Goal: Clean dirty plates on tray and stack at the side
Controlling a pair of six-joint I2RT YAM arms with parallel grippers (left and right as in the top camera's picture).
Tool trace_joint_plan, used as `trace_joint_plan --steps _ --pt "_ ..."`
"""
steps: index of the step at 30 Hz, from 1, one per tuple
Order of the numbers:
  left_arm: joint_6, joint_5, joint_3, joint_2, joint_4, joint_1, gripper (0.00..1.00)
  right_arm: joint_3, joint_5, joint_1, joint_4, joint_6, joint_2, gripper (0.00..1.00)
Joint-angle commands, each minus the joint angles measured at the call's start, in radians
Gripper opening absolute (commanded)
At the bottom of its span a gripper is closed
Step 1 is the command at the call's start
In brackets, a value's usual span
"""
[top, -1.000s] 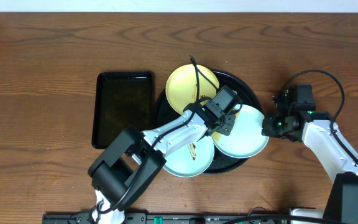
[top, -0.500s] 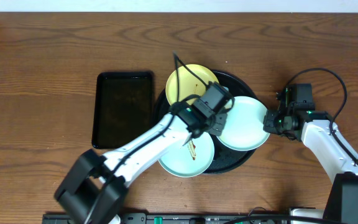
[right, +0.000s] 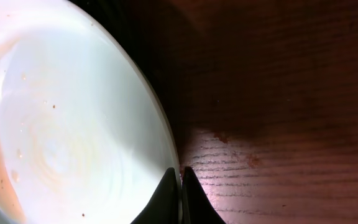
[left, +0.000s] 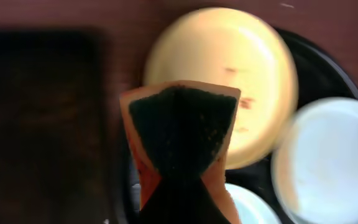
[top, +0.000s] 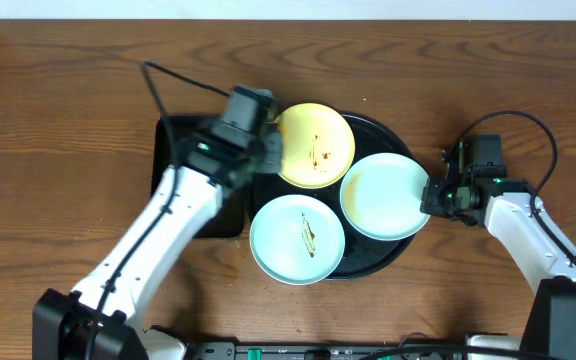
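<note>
Three plates lie on the round black tray (top: 400, 142). The pale yellow plate (top: 318, 145) has brown smears in its centre. So does the front mint plate (top: 298, 238). The right mint plate (top: 383, 195) shows a faint brownish film (right: 73, 124). My left gripper (top: 266, 150) hovers over the yellow plate's left edge, shut on an orange sponge (left: 179, 124) with its dark scouring face towards the camera. My right gripper (right: 180, 177) is shut on the right mint plate's rim at the tray's right side (top: 430, 195).
A smaller rectangular black tray (top: 183, 190) lies left of the round tray, partly under my left arm. Bare wooden table (top: 488, 90) surrounds both trays. The right arm's cable (top: 513, 125) loops above its wrist.
My left arm has swung with the sponge from over the right mint plate to the yellow plate's left edge. The right gripper stays pinched on the plate rim.
</note>
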State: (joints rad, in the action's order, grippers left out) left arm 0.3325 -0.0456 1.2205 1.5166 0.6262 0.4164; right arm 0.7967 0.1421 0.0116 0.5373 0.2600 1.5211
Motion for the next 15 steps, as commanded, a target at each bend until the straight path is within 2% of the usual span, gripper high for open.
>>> trace_joint_plan --steps 1,8,15 --pt "-0.024 0.013 -0.007 -0.007 0.031 -0.116 0.08 0.007 -0.002 -0.001 0.001 0.005 0.003 0.01" --pt "-0.024 0.013 -0.009 -0.007 0.119 -0.283 0.07 0.008 -0.048 -0.001 -0.024 -0.007 -0.001 0.01" --pt "-0.024 0.013 -0.027 -0.007 0.152 -0.383 0.08 0.023 -0.096 0.003 -0.027 -0.071 -0.136 0.01"
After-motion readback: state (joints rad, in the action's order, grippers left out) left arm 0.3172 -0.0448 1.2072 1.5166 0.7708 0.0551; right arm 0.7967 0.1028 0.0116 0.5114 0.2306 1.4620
